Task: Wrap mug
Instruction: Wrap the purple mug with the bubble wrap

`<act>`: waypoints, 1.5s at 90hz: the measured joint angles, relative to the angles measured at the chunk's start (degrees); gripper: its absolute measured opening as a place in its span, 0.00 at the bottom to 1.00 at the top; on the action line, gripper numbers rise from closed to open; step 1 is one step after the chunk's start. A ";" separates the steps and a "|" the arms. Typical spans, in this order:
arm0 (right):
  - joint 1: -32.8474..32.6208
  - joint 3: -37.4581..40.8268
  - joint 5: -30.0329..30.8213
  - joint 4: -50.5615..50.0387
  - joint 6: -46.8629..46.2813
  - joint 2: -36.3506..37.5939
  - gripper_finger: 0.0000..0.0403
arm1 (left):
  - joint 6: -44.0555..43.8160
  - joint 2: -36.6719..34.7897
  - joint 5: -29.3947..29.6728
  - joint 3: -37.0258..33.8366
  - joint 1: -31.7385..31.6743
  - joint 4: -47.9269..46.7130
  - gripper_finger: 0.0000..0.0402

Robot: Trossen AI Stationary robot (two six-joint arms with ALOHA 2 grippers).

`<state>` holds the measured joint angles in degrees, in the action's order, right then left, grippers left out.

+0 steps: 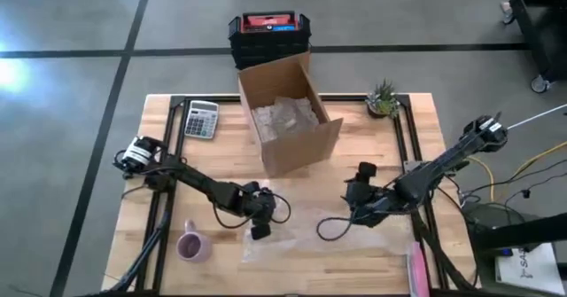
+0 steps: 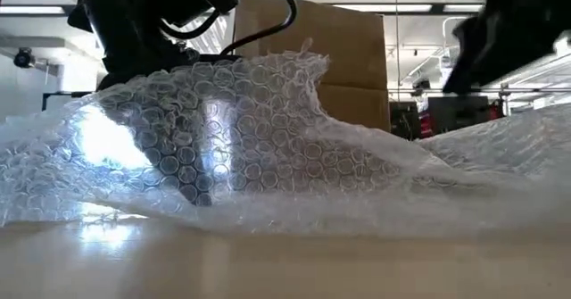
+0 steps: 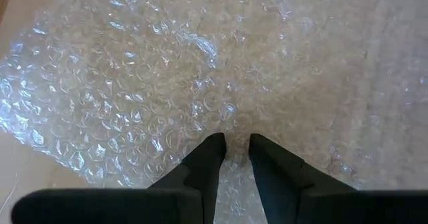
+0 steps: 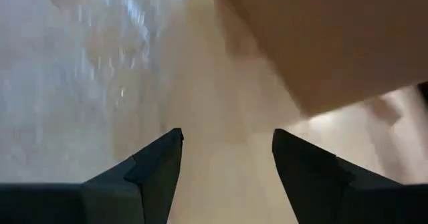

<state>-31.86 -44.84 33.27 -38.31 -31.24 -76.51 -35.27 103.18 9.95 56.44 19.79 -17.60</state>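
Bubble wrap [image 1: 301,230] lies spread on the wooden table [image 1: 372,155] between our two grippers, and in the low view [image 2: 268,147] it rises in a crumpled hump. Our left gripper [image 3: 234,150] is down on the sheet's near-left part, its fingers [image 3: 207,160] drawn almost together with a fold of the wrap pinched in the narrow gap; in the high view [image 1: 263,210] it sits at the sheet's left edge. Our right gripper [image 4: 227,150] hangs with its fingers [image 4: 157,167] wide apart and nothing between them, over bare wood with the sheet's edge to one side of it and the cardboard box [image 4: 334,37] ahead of it. From above, that gripper [image 1: 359,191] is at the right side of the sheet.

We see the pink mug [image 1: 191,245] standing upright on the table, outward from the left gripper toward the table's front-left corner, off the wrap and apart from it.

Beyond both grippers the open box [image 1: 288,115] holds more bubble wrap. A calculator [image 1: 201,119] lies far behind the left gripper, a small potted plant [image 1: 383,99] far behind the right one, and a black crate [image 1: 268,33] stands on the floor past the box.
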 joint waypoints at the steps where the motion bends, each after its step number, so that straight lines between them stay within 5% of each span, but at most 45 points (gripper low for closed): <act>1: -0.01 0.08 -0.41 -0.13 -0.10 -0.62 0.52 | -0.01 0.00 0.01 -0.01 0.00 0.03 0.18; 22: -1.67 0.15 -22.62 0.25 0.44 -11.01 0.47 | -0.07 0.02 -0.02 -0.01 0.00 0.22 0.18; 38: -5.65 -0.82 -36.10 0.40 -1.37 -11.02 0.42 | -0.68 0.02 -0.05 0.01 0.00 0.17 0.18; 64: -11.43 -2.54 -35.21 0.99 -11.25 -0.92 0.35 | -2.93 0.02 -0.04 0.06 0.00 -1.06 0.18; 93: -14.62 -1.71 -12.72 6.42 -7.65 -0.38 0.28 | -10.64 -2.24 0.10 0.05 0.70 -10.87 0.18; 105: -14.00 -1.73 -7.55 10.61 -4.31 -3.96 0.25 | -9.94 -7.21 5.78 0.51 0.80 -12.11 0.18; 123: -13.90 -3.25 -22.02 14.49 -1.52 -6.11 0.20 | -8.54 -14.90 10.67 0.55 0.79 -10.92 0.18; 135: -13.05 -8.28 -31.44 7.70 -5.23 -4.14 0.16 | -4.31 -16.89 11.27 0.67 0.66 -3.58 0.18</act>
<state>-44.91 -53.12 1.82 -30.61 -36.46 -80.65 -39.58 86.28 21.22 57.11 20.45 -21.18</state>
